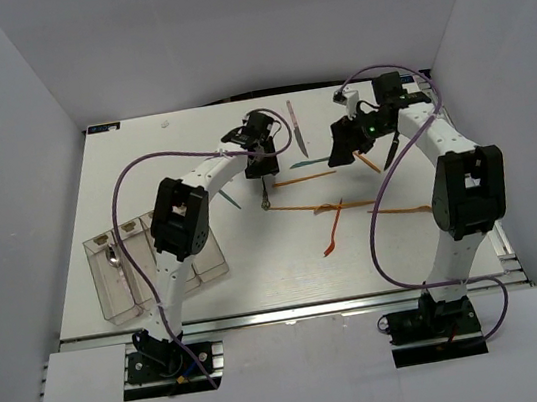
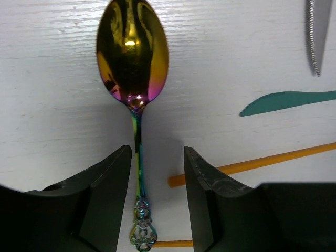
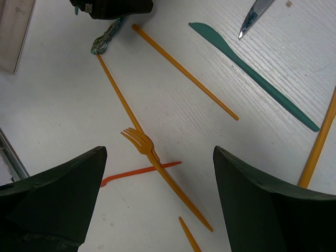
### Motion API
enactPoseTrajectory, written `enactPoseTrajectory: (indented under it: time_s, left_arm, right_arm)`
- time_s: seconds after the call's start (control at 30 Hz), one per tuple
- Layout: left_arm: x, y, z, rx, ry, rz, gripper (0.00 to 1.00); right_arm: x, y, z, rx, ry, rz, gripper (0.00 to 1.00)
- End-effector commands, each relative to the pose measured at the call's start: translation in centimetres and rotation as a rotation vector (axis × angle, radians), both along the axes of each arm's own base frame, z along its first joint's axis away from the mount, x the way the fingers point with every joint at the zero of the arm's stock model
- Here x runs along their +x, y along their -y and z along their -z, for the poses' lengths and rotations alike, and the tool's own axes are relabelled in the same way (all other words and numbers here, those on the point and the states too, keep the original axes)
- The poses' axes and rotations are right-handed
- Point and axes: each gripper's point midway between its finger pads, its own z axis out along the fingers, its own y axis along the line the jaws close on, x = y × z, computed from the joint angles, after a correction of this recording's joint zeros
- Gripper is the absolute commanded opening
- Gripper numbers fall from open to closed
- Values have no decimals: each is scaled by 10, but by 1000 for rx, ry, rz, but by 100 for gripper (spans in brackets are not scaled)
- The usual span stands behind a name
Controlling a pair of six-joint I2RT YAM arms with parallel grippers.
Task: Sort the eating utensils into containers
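Observation:
A gold, rainbow-tinted metal spoon [image 2: 132,47] lies on the white table. Its thin handle runs down between the fingers of my left gripper [image 2: 157,152]. The jaws stand apart, with the handle close to the left finger and a clear gap to the right one. From above, only the handle [image 1: 265,197] shows below the left gripper [image 1: 261,167]. My right gripper [image 3: 158,152] hangs wide open over an orange fork [image 3: 137,140] that crosses a red-orange piece [image 3: 136,172]. The clear containers [image 1: 107,296] sit at the near left with a spoon [image 1: 113,257] in one bin.
Orange sticks [image 3: 184,68], a teal knife [image 3: 252,73] and a steel knife [image 1: 294,124] lie between the two grippers. Another teal piece [image 1: 232,198] rests beside the left arm. A dark knife [image 1: 390,152] lies under the right arm. White walls enclose the table.

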Motion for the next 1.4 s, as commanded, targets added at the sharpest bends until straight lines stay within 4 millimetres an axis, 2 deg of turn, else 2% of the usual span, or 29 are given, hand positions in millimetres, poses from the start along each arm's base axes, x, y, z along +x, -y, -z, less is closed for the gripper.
enactPoseTrajectory:
  time_s: [0.0, 0.13, 0.27, 0.4, 0.6, 0.7, 0.73, 0.83, 0.93, 0.97, 1.07, 1.1, 1.17, 1.2, 1.23, 1.27, 1.3, 1.33, 1.37]
  left_arm:
    - [10, -10, -25, 61, 72, -26, 55]
    - [8, -9, -20, 80, 68, -11, 49]
    - [0, -13, 3, 110, 26, -7, 44]
    - [-4, -15, 17, 129, 4, -6, 32]
    - [-4, -18, 17, 150, 10, -1, 24]
    - [-5, -18, 11, 151, 20, 5, 7]
    - [-4, -19, 4, 145, 30, 4, 1]
    - [-3, -18, -11, 138, 57, 10, 0]
    - [0, -19, -42, 115, 111, 12, 0]
    - [0, -20, -60, 101, 137, 8, 0]
    - [-5, -28, -85, 84, 171, -4, 0]
    - [-7, -33, -107, 65, 206, -14, 0]
    - [-13, -45, -124, 53, 223, -39, 0]
    - [-24, -56, -137, 48, 237, -51, 0]
    - [-26, -69, -144, 46, 244, -72, 0]
    - [-38, -83, -133, 59, 212, -92, 0]
    - [-44, -95, -135, 56, 208, -108, 0]
    - [-49, -117, -156, 25, 239, -158, 0]
    - [-57, -130, -158, 1, 227, -181, 0]
  right_arm:
    - [1, -7, -20, 51, 63, -32, 88]
    - [1, -8, -20, 60, 54, -33, 88]
    - [1, -7, -22, 62, 56, -33, 88]
    - [-1, -6, -25, 61, 62, -34, 88]
    - [-3, -4, -29, 63, 68, -29, 88]
    - [-6, -4, -30, 63, 69, -33, 88]
    - [-6, -4, -31, 66, 71, -34, 88]
    - [-10, -5, -31, 73, 69, -40, 88]
    - [-12, -6, -31, 76, 69, -42, 88]
    - [-12, -5, -32, 77, 75, -43, 88]
    - [-15, -6, -31, 83, 76, -49, 88]
    - [-15, -7, -32, 86, 81, -52, 88]
    - [-17, -7, -31, 91, 79, -55, 88]
    - [-16, -8, -32, 94, 88, -57, 88]
    - [-17, -8, -32, 98, 89, -60, 88]
    - [-18, -8, -31, 99, 86, -60, 88]
    - [-17, -8, -31, 102, 89, -61, 88]
    - [-18, -9, -31, 106, 92, -67, 88]
    - [-18, -10, -31, 109, 92, -69, 88]
